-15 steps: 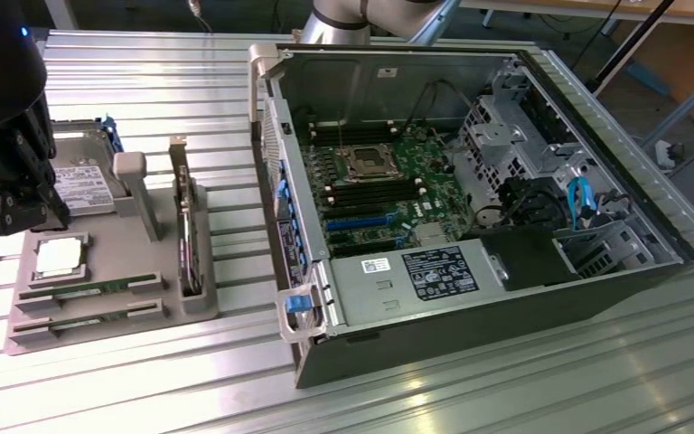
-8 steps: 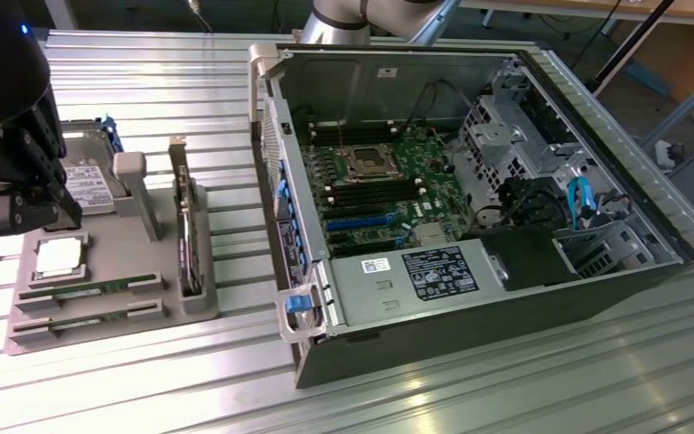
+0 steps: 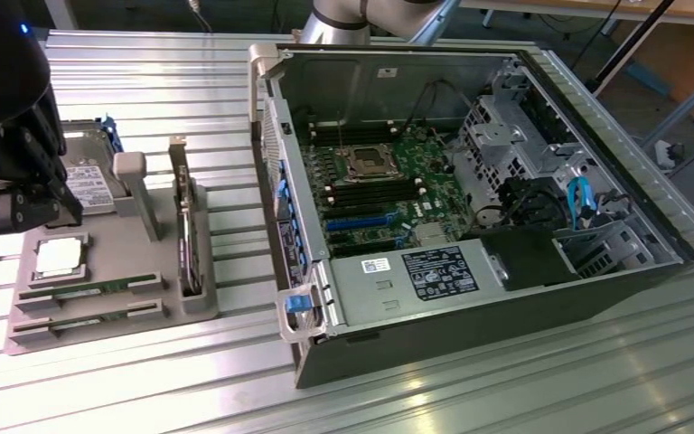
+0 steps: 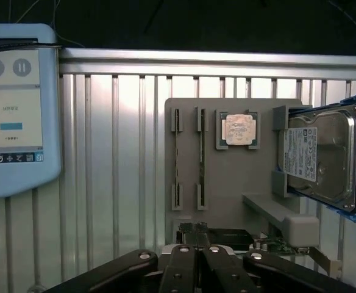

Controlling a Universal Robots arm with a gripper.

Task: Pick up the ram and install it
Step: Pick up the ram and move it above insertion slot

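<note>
**Wrist view: empty hand above the parts tray, ram not yet lifted**

The hand [image 4: 195,237] has its fingers pressed together with nothing between them. It hovers clear of everything and touches no part. In the exterior view it hangs at that view's left, over the hard-drive end of the tray.

Below it sits the grey tray [image 4: 227,183], resting on the ribbed metal table [image 4: 117,152]. The ram [image 4: 201,160] lies in a narrow slot of that tray, caught at each end by a small bracket. Its twin [image 4: 177,160] lies parallel just beside it. The two are too alike to say which one the hand is meant for. On the ram's other side is the square processor chip [image 4: 238,129], and beyond that the silver hard drive [image 4: 321,159] in its blue-edged carrier.

In the exterior view the open computer case [image 3: 468,181] stands just beside the tray. The green motherboard [image 3: 371,190] is exposed inside it. A tablet screen [image 4: 13,104] lies on the table, well apart from the tray.

The ram looks light, stiff and very thin, so weight should be no trouble. Bending and scraping should be. The chips on its faces and the contact edge are likely fragile. The bare stretch between the two brackets looks like the best place to hold it, pinched across its thickness near the middle so it lifts level. A grip near one end would probably tilt it and jam it in the slot.
</note>
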